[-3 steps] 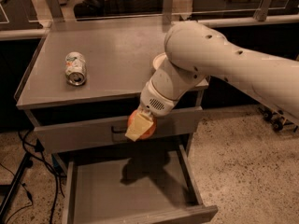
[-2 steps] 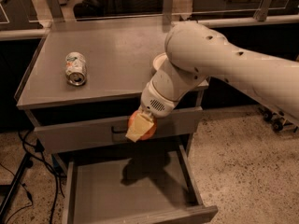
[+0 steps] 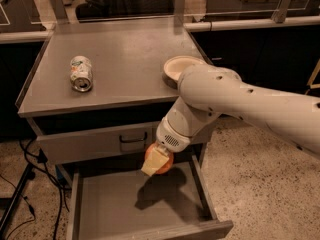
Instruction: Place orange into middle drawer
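The orange (image 3: pixel 165 164) is held in my gripper (image 3: pixel 156 162), whose cream fingers (image 3: pixel 151 162) are shut around it. It hangs just above the back of the open middle drawer (image 3: pixel 120 204), a wide shallow grey tray pulled out below the cabinet top. The orange's shadow falls on the drawer floor beneath it. My white arm (image 3: pixel 240 104) reaches in from the right and covers the cabinet's right front.
A white-and-green drink can (image 3: pixel 81 73) lies on its side on the grey cabinet top (image 3: pixel 120 59). A cream bowl (image 3: pixel 181 69) stands at the top's right edge, partly behind my arm. A closed drawer front with a black loop handle (image 3: pixel 133 138) sits above the open drawer. Cables (image 3: pixel 30 184) lie on the floor at left.
My gripper has moved lower with the orange, from in front of the upper drawer front down over the open drawer. The bowl now shows behind my arm.
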`<action>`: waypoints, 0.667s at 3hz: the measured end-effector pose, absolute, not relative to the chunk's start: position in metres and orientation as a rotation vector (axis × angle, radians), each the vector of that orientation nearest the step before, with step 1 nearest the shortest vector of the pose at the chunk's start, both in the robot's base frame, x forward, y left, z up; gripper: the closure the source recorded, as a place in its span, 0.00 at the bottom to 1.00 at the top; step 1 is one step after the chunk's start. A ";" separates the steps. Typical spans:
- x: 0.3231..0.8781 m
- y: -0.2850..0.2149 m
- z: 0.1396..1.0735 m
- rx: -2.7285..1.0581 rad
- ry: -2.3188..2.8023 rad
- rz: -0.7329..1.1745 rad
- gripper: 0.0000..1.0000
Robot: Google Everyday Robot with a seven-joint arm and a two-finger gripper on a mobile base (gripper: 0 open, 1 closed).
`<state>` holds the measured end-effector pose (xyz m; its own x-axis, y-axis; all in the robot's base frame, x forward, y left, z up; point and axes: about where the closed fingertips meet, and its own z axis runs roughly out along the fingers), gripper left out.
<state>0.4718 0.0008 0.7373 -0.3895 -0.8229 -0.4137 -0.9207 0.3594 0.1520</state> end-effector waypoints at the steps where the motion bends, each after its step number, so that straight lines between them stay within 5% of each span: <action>1: 0.470 0.000 0.711 -1.513 2.393 0.546 1.00; 2: 0.470 0.000 0.708 -1.507 2.396 0.548 1.00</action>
<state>0.4696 0.0005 0.7081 -0.4292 -0.8058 -0.4080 -0.9030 0.3914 0.1769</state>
